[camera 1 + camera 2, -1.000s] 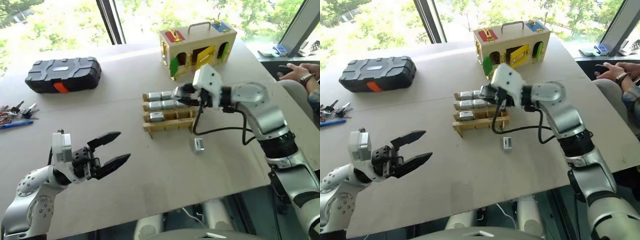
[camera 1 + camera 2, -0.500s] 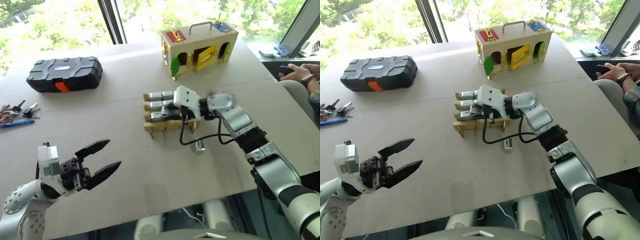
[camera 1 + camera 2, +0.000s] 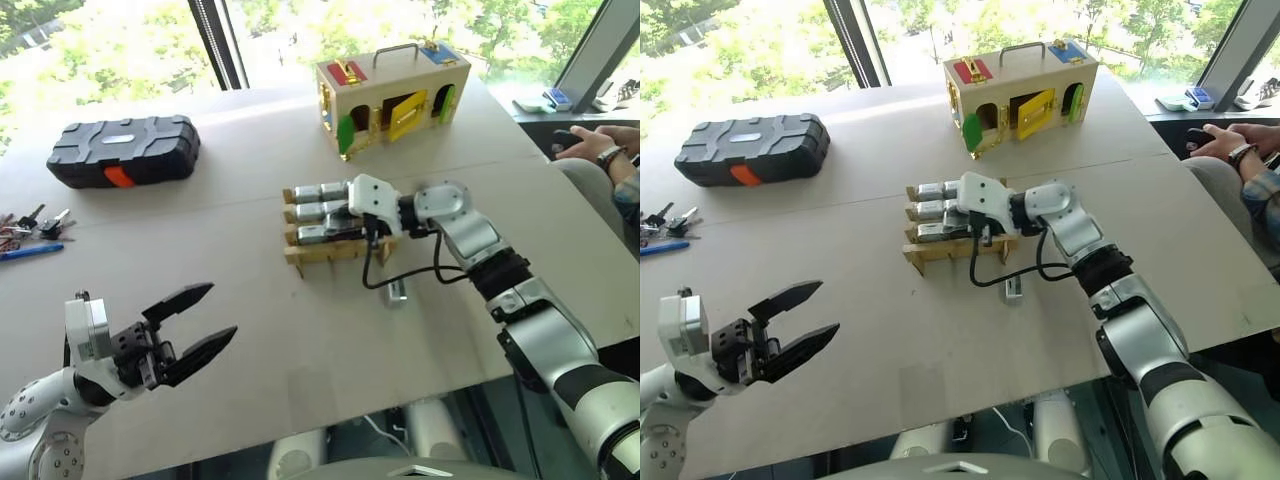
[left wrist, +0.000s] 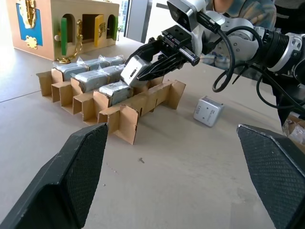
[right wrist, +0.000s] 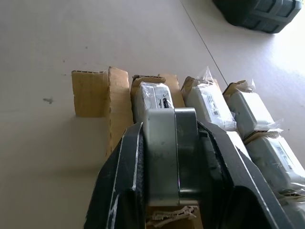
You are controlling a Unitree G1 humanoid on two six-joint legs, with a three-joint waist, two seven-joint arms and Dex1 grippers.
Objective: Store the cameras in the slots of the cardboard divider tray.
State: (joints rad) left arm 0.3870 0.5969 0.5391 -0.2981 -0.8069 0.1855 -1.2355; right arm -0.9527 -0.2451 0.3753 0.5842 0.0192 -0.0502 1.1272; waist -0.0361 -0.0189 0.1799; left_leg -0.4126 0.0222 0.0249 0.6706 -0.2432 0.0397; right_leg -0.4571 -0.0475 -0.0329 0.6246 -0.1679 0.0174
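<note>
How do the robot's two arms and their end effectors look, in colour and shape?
Both arms are silver-grey with rounded joints and black bands. Each wrist carries a white boxy camera housing. The left end effector and the right end effector each have two black, tapered fingers. A black cable loops from the right wrist.

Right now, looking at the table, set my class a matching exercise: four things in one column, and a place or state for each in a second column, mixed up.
Things:
1. right hand
2. left hand
3. loose camera
4. black case

Places or states:
A. lying on the table beside the cardboard tray
B. open, holding nothing
C. shut on a camera over the tray
D. near the table's far left, away from the tray

Pairs: 1-C, 2-B, 3-A, 4-D
</note>
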